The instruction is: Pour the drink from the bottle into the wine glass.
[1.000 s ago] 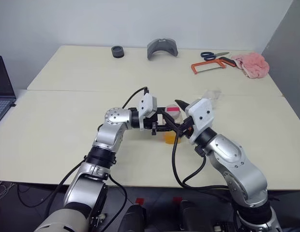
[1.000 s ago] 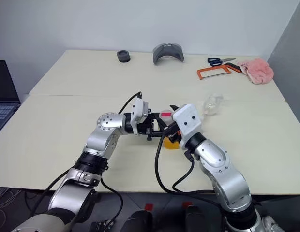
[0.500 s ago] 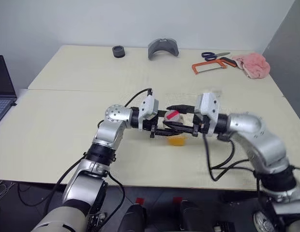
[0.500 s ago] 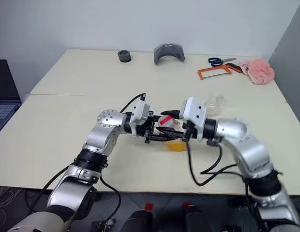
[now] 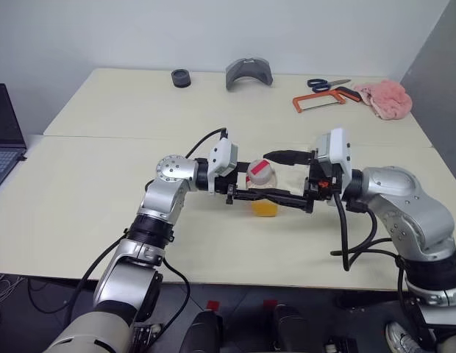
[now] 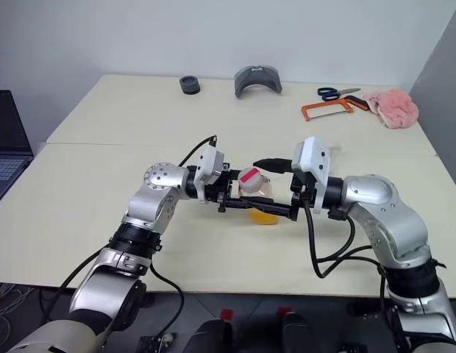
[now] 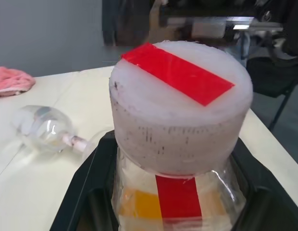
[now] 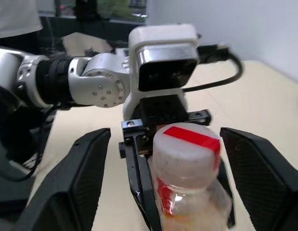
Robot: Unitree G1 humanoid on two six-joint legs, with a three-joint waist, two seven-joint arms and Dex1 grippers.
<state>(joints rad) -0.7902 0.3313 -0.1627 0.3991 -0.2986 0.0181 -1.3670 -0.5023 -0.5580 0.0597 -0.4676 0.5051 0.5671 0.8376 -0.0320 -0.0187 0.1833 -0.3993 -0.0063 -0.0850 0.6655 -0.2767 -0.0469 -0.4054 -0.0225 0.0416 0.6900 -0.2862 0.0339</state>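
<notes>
My left gripper (image 5: 248, 193) is shut on the bottle (image 5: 262, 193), a clear plastic one with a red label strip. The drink (image 5: 263, 208) sits orange in its lower part. The red-and-white cap (image 7: 180, 108) is on the bottle. My right gripper (image 8: 175, 178) comes in level from the right and is open, its two black fingers (image 8: 84, 175) spread wide on either side of the cap without touching it. The wine glass (image 7: 43, 132) lies on its side on the table beyond the bottle.
A laptop (image 5: 4, 140) sits at the left edge. Along the far side lie a black ring (image 5: 179, 77), a grey curved piece (image 5: 247, 73), scissors (image 5: 327, 84), an orange hacksaw (image 5: 320, 101) and a pink cloth (image 5: 382, 98). A seam (image 5: 103, 137) joins two tabletops.
My right gripper has swung from the near side to level on the right, then spread its fingers wide off the cap. The left gripper kept still with the bottle.
</notes>
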